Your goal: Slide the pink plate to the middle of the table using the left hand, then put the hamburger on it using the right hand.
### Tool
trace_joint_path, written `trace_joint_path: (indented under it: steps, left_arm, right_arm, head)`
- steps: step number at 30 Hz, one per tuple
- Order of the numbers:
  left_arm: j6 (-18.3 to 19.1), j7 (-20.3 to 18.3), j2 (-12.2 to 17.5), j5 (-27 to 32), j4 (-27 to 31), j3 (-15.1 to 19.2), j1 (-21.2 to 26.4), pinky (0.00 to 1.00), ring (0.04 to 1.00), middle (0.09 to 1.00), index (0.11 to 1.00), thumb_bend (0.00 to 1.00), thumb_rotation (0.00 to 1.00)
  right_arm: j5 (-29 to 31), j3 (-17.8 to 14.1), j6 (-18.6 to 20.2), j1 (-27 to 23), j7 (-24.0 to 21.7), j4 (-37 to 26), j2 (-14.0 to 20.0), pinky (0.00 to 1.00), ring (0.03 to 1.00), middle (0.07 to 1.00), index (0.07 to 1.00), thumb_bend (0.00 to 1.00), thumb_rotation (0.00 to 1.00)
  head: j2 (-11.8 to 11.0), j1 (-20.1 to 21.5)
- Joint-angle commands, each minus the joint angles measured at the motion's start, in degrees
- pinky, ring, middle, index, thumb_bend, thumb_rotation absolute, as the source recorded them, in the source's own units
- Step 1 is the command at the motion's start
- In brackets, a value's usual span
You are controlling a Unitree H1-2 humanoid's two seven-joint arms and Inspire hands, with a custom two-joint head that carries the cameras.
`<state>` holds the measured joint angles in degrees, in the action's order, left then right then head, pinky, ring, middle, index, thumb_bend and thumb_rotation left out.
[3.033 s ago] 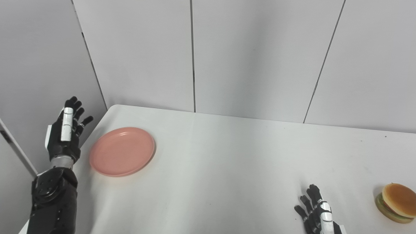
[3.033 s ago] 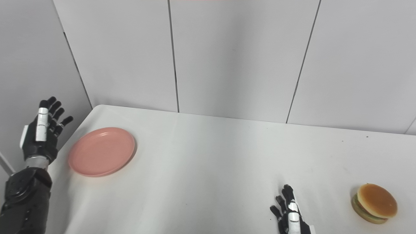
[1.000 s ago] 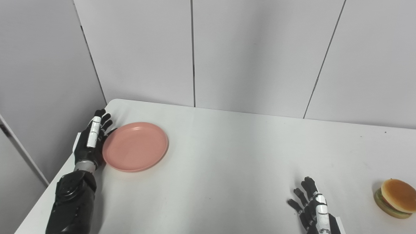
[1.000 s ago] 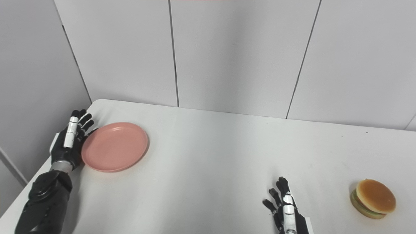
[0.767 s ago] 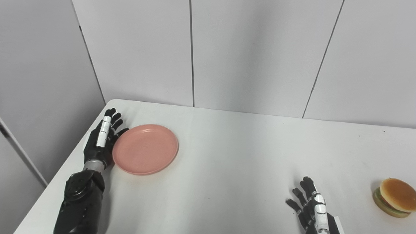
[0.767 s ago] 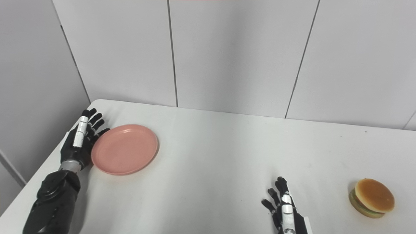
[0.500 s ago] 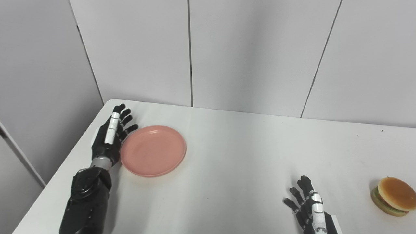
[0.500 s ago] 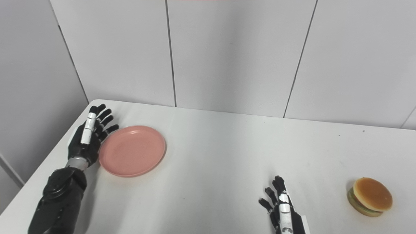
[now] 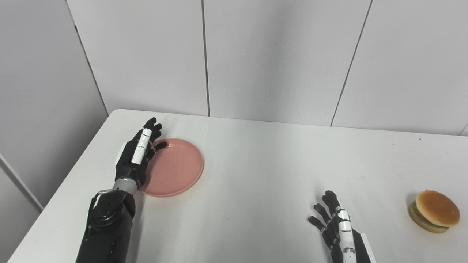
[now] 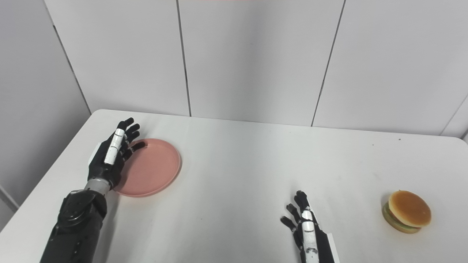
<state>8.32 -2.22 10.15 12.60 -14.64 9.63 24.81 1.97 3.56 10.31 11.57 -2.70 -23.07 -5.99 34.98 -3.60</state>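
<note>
The left hand's fingers [image 9: 148,133] are spread and hold nothing, reaching over the left rim of the pink plate [image 9: 175,168]; whether they touch it is unclear. The left hand [image 9: 134,157] stands on edge at that rim. The round plate lies flat on the counter [image 9: 256,171], left of centre. The right hand [image 9: 336,228] rests splayed and empty near the front edge. The hamburger [image 9: 435,210] sits upright, far right, well apart from both.

The scene is lit evenly and brightly from above. Soft shadows are cast on the desk [image 9: 256,175] in differing directions. No glare is seen; both pictures are sharp.
</note>
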Motion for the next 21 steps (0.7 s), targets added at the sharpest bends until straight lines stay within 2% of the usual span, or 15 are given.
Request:
trace_joint_path:
  steps: [1,9,13,21]
  left_arm:
    - [0.16,0.69,-0.82,-0.59,2.39,-0.46,1.43,0.78,0.931,0.901,0.867,0.9,0.77]
    - [-0.45,1.01,-3.99,-0.99,2.13,-1.67,1.24,0.81,0.935,0.898,0.864,0.88,0.76]
    - [0.11,0.69,-4.15,-1.3,3.1,-2.09,1.68,0.77,0.929,0.905,0.877,0.88,0.76]
    - [1.61,0.44,-4.0,0.01,6.79,-1.63,2.7,0.79,0.928,0.909,0.879,0.91,0.76]
  right_arm:
    - [0.04,0.65,-0.06,6.94,-0.16,-2.33,0.98,0.85,0.922,0.966,0.945,0.68,1.0]
    - [-0.06,1.28,-0.06,7.14,0.31,-2.43,0.72,0.86,0.929,0.972,0.95,0.66,1.0]
    - [-0.13,1.43,-0.26,7.04,0.35,-2.21,0.79,0.86,0.932,0.975,0.954,0.67,1.0]
    - [0.19,1.18,-0.59,6.86,0.1,-1.71,1.22,0.87,0.935,0.977,0.955,0.66,1.0]
  head:
    - [-0.09,-0.01]
    - [-0.17,-0.03]
    - [-0.44,-0.03]
    - [-0.67,-0.56]
